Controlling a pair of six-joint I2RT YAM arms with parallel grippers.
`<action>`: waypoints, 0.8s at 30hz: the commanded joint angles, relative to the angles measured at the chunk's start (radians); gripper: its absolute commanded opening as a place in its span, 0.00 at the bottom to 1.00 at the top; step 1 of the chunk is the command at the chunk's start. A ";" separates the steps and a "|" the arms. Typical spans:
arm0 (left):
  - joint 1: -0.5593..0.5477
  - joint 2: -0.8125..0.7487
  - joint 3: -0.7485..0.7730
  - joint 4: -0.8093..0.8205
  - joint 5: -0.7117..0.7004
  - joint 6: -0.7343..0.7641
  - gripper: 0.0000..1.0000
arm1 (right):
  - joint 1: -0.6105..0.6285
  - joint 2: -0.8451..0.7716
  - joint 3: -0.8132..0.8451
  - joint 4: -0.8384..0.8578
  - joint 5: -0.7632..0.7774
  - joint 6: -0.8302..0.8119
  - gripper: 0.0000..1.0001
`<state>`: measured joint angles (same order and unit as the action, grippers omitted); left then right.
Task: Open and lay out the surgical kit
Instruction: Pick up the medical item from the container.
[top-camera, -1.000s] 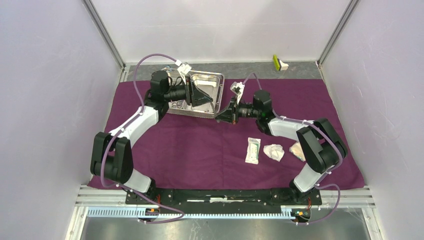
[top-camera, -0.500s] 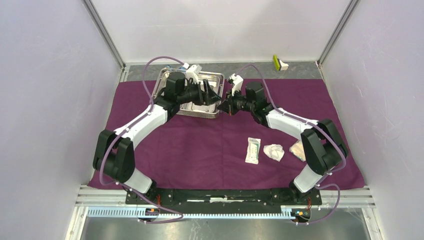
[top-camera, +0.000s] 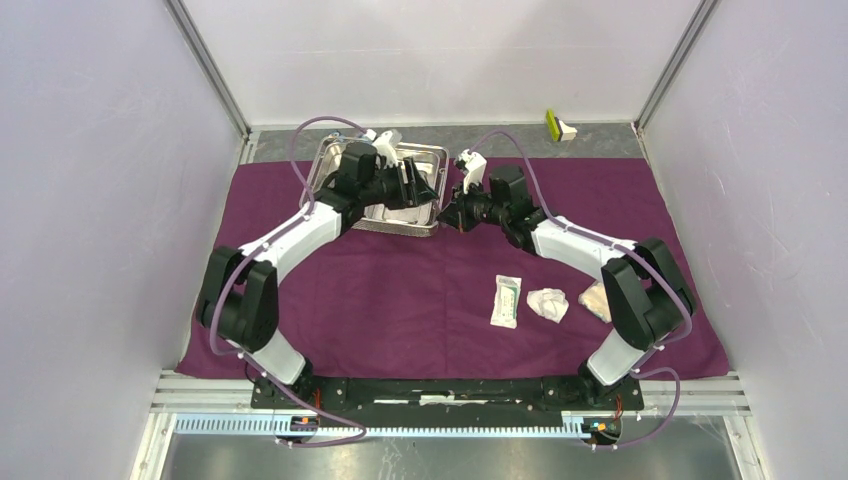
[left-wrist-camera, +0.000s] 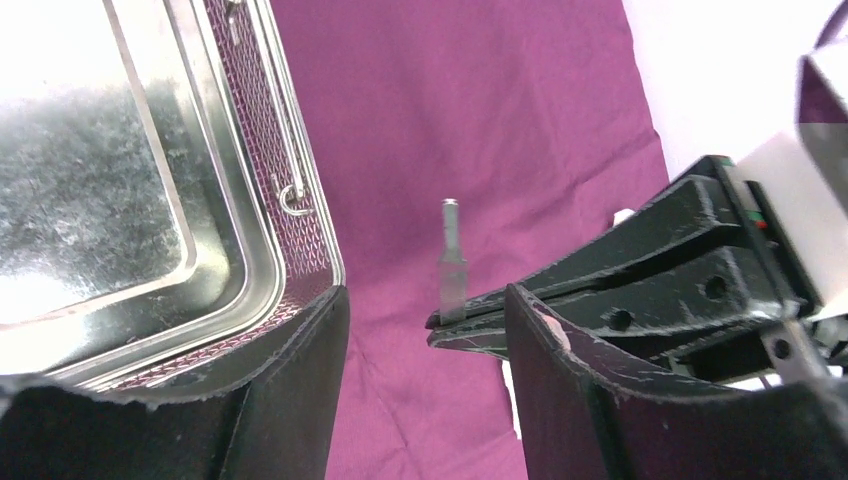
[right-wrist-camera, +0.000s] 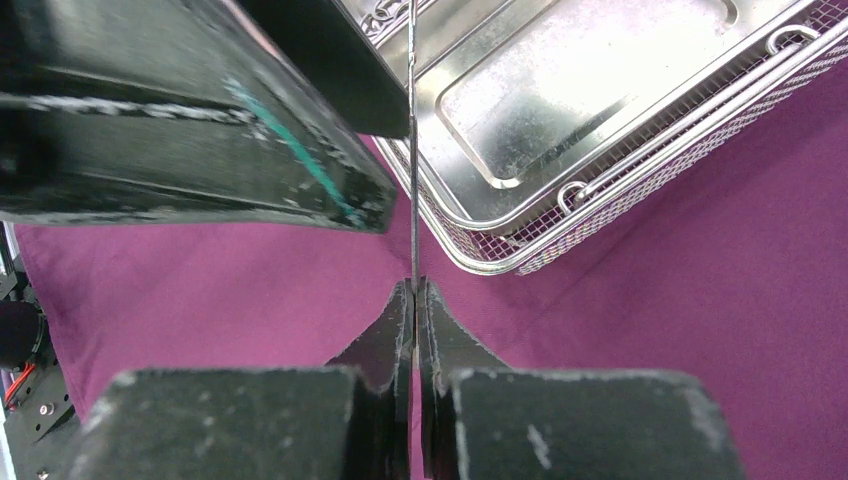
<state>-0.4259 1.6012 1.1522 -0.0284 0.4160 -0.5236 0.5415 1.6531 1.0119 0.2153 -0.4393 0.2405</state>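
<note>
Top view: purple cloth (top-camera: 400, 290) spread flat, steel tray (top-camera: 428, 157) at its far edge, white packet (top-camera: 507, 300) and gauze wads (top-camera: 547, 303) near right. Left wrist: left fingers (left-wrist-camera: 300, 390) spread, scalpel handle upright between them, clear of both. Right wrist: right fingers (right-wrist-camera: 395, 335) pressed together, pinching scalpel handle seen edge-on, just beside tray corner.

White links (top-camera: 300, 232), black joints (top-camera: 245, 305), purple cables (top-camera: 292, 158); black base rail (top-camera: 450, 388)
</note>
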 joint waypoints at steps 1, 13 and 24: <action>-0.006 0.034 0.034 0.024 0.013 -0.078 0.63 | 0.002 0.001 0.028 0.039 -0.002 0.015 0.00; -0.019 0.056 0.033 0.073 0.027 -0.115 0.48 | 0.001 0.015 0.016 0.050 -0.001 0.019 0.00; -0.022 0.083 0.048 0.075 0.035 -0.113 0.39 | 0.002 0.010 0.004 0.059 0.000 0.022 0.00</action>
<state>-0.4454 1.6730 1.1564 0.0029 0.4286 -0.6106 0.5415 1.6688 1.0115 0.2237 -0.4393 0.2573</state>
